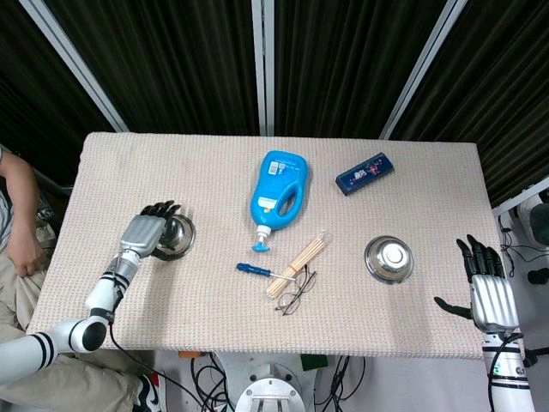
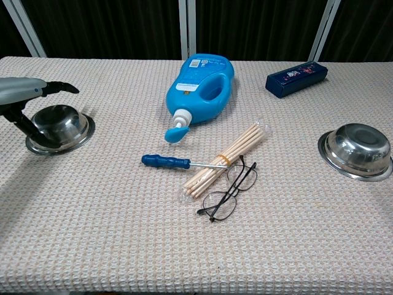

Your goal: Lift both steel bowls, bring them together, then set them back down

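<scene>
The counter (image 1: 214, 326), covered by a beige woven cloth, carries everything. Largest on it is a blue detergent bottle (image 1: 280, 197) lying on its side near the centre back, its blue spout pointing toward the near edge. To its right, toward the far right corner, lies a dark blue box (image 1: 365, 173).

The left hand (image 1: 146, 230) hovers over the left steel bowl (image 1: 176, 237), which sits upside down on the counter near the left edge. In the chest view the fingers (image 2: 61, 88) reach out above the bowl's dome with the thumb angled down at the bowl's left side; they are spread and nothing is clasped, though whether the thumb touches the steel cannot be told. The right hand (image 1: 487, 287) hangs off the right edge of the counter, fingers straight and apart, thumb stuck out to the side, holding nothing. It is well apart from the right steel bowl (image 1: 389, 258), which also rests upside down on the cloth, near the right edge.

Between the two bowls, in front of the bottle, lies a bundle of wooden sticks (image 1: 300, 261) set diagonally. A pair of thin-framed glasses (image 1: 296, 294) lies just beside its near end, and a blue-handled screwdriver (image 1: 257, 270) lies to its left, the shaft reaching the bundle.
</scene>
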Controlling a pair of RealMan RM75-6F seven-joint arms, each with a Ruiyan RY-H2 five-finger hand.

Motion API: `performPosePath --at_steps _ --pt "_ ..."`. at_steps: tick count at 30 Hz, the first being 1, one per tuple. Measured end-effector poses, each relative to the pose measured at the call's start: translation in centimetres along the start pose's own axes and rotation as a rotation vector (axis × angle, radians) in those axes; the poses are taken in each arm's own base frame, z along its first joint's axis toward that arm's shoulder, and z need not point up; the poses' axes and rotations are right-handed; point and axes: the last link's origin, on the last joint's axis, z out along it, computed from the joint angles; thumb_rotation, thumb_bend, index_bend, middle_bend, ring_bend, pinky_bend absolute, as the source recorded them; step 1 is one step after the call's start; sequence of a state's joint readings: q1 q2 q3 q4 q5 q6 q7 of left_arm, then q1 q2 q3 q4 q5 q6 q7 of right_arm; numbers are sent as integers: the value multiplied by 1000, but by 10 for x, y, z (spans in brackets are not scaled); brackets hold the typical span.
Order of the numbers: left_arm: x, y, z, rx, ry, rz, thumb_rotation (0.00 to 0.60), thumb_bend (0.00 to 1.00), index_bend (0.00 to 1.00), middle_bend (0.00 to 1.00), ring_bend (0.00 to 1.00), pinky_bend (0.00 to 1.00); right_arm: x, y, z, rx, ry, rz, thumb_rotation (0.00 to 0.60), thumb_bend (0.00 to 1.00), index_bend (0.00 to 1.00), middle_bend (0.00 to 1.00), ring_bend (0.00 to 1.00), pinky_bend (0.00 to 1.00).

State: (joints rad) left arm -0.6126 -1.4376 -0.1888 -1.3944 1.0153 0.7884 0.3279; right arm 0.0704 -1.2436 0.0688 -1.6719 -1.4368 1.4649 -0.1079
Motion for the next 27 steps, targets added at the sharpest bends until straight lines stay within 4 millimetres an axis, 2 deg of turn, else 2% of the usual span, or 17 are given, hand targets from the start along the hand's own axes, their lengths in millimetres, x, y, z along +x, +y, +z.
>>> performPosePath --at_steps 6,9,11,15,20,24,27 --pt "2 0 7 16 -8 5 600 133 374 406 270 420 -2 2 1 -9 -9 -2 600 42 0 0 0 0" --pt "7 1 8 9 20 -9 600 156 508 533 380 531 -3 3 3 -14 -14 -4 600 49 0 0 0 0" --pt "11 1 7 3 47 -24 600 168 564 586 427 572 -3 4 4 -16 -17 -6 600 53 0 0 0 0" --pt "25 2 -2 -18 127 -64 600 176 594 616 454 598 -4 3 8 -21 -25 -17 600 56 0 0 0 0" --pt "45 2 -19 -38 281 -142 600 170 599 622 459 603 -8 -6 28 -3 -58 -30 600 57 0 0 0 0" --pt "58 -1 -42 -73 473 -268 600 169 614 632 459 602 -11 -13 44 10 -135 -46 600 56 0 0 0 0" --pt "58 -4 -64 -108 578 -335 600 166 612 628 457 612 -13 -20 60 30 -233 -70 600 44 0 0 0 0"
